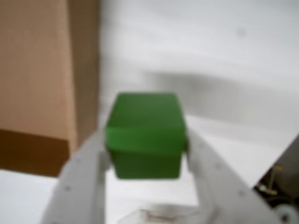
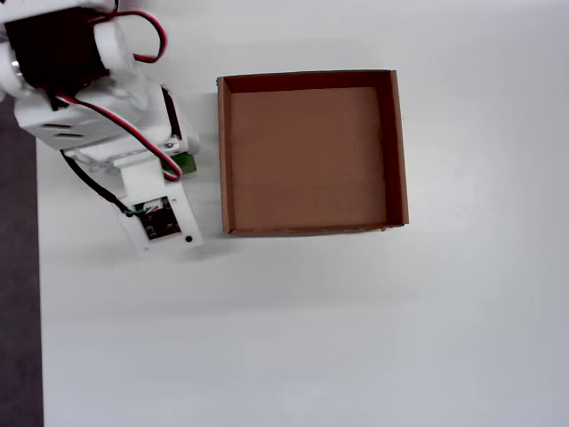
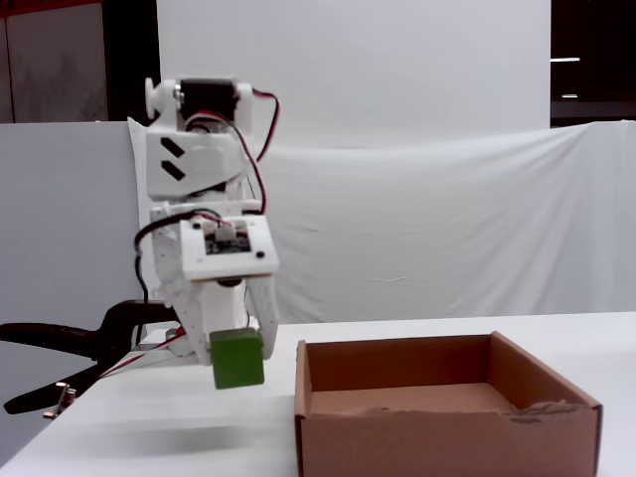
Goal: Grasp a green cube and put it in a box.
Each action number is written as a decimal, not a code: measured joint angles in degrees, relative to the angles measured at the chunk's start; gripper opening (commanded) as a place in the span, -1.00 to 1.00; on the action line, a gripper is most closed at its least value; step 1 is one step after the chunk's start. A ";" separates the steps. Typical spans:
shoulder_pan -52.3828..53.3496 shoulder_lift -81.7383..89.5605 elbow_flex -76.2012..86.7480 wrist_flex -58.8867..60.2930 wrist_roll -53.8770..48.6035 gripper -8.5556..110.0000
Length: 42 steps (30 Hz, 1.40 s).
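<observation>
My gripper (image 1: 146, 150) is shut on the green cube (image 1: 145, 135), its white fingers pressing both sides. In the fixed view the green cube (image 3: 238, 359) hangs in the gripper (image 3: 238, 348) above the table, just left of the box (image 3: 437, 422) and about level with its rim. In the overhead view only a sliver of the green cube (image 2: 186, 165) shows under the arm, left of the brown cardboard box (image 2: 224, 151). The box's floor is bare. The box's wall (image 1: 42, 84) fills the wrist view's left.
A black clamp (image 3: 70, 343) grips the table's left edge near the arm's base. The white table (image 2: 356, 329) spreads in front of and right of the box. A white cloth backdrop (image 3: 447, 229) stands behind the table.
</observation>
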<state>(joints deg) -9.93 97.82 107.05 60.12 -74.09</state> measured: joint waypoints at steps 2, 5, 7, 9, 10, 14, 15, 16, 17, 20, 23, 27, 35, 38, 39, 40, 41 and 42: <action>-0.88 2.72 0.00 2.46 0.62 -0.63; -2.55 6.15 0.00 5.36 2.11 -0.63; -4.39 8.00 0.00 6.68 3.87 -0.63; -6.33 9.05 0.00 7.65 5.19 -0.63; -7.29 9.23 0.00 8.09 5.54 -0.62; -10.28 9.23 0.00 8.96 6.42 -0.62; -11.07 9.23 0.00 9.05 6.42 -0.62; -11.78 9.23 0.00 9.14 6.59 -0.62; -12.57 8.70 0.00 9.14 6.77 -0.62; -14.94 6.50 -0.09 9.14 7.56 -0.62; -16.96 3.25 -2.20 9.14 8.35 -0.62; -18.81 -0.44 -4.92 8.35 9.58 -0.62; -20.92 -7.21 -10.11 6.86 10.02 -0.62; -21.53 -10.20 -10.46 5.36 10.02 -0.62; -21.80 -11.25 -10.46 5.19 10.02 -0.62; -21.97 -12.39 -10.99 5.10 10.02 -0.62; -21.97 -13.54 -11.78 5.10 10.02 -0.62; -22.15 -14.33 -12.39 5.01 10.02 -0.62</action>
<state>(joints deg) -32.08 83.50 94.66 65.13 -64.07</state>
